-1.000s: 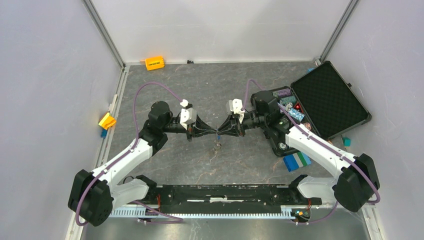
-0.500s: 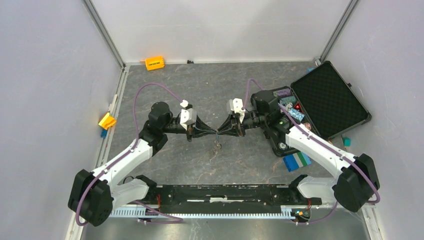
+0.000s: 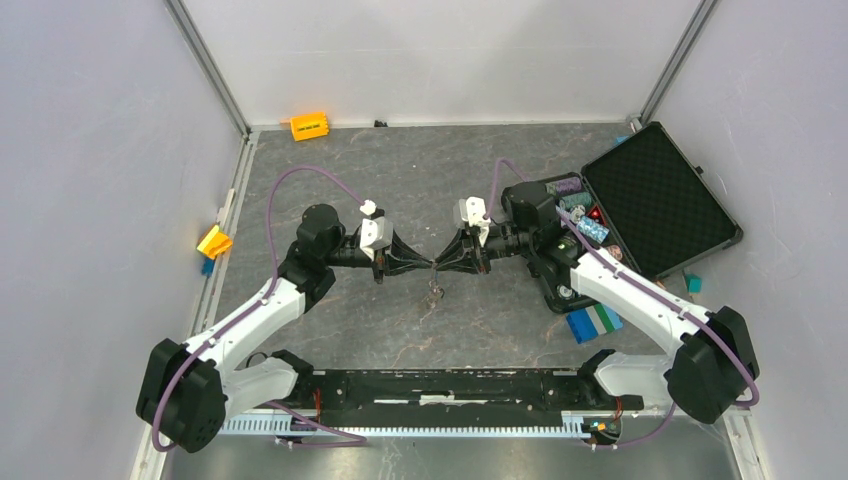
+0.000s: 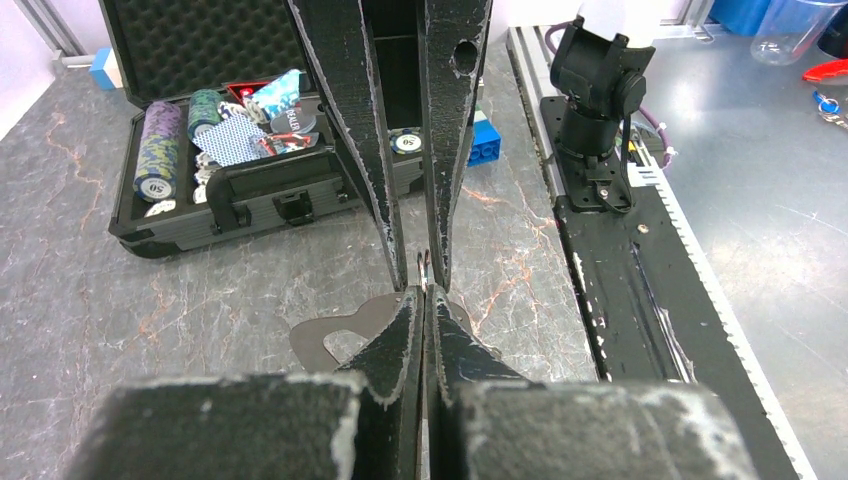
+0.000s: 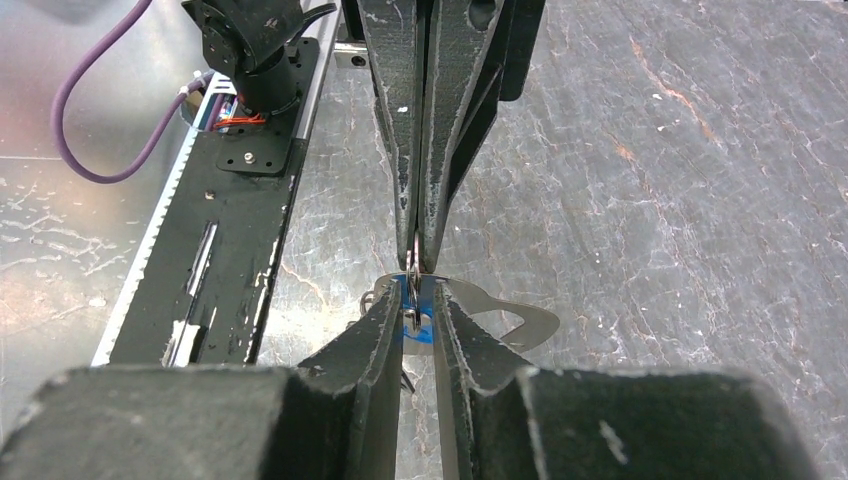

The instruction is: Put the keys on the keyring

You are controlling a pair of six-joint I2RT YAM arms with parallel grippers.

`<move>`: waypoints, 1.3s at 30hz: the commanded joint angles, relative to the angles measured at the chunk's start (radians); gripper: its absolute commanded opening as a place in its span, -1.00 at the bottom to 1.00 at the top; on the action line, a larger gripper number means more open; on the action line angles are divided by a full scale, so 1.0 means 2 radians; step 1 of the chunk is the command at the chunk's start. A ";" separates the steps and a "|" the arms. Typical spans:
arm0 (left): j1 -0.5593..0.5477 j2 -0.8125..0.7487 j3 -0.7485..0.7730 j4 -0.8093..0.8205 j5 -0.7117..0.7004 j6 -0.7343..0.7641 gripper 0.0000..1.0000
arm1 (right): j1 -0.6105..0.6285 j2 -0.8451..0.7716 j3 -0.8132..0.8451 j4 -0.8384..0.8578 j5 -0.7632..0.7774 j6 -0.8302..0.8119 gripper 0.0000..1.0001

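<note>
My left gripper point(image 3: 429, 263) and right gripper point(image 3: 441, 263) meet tip to tip above the middle of the table. The keyring point(image 3: 436, 293), a flat grey loop, hangs just under them. From the right wrist, the right gripper point(image 5: 418, 292) is slightly open at a key's blue tag point(image 5: 413, 320), with the keyring point(image 5: 505, 312) below. The left fingers point(image 5: 400, 200) pinch a thin metal loop point(image 5: 412, 264) at that tag's tip. From the left wrist, the left gripper point(image 4: 424, 292) is shut, with the keyring point(image 4: 330, 335) beneath. A black-headed key does not show clearly.
An open black case point(image 3: 660, 195) with poker chips stands at the right, and a blue-and-white block point(image 3: 593, 322) lies in front of it. An orange block point(image 3: 309, 126) sits at the back wall and a yellow one point(image 3: 214, 241) at the left edge. The arms' base rail point(image 3: 450, 385) runs along the near edge.
</note>
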 commanded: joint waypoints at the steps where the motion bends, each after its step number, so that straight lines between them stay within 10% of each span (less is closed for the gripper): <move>1: 0.003 -0.005 0.002 0.025 0.006 -0.015 -0.96 | -0.002 0.002 -0.001 0.015 -0.010 0.008 -0.56; 39: 0.006 -0.002 -0.013 0.044 0.012 -0.019 -0.96 | -0.002 -0.009 0.014 -0.001 0.014 -0.014 -1.00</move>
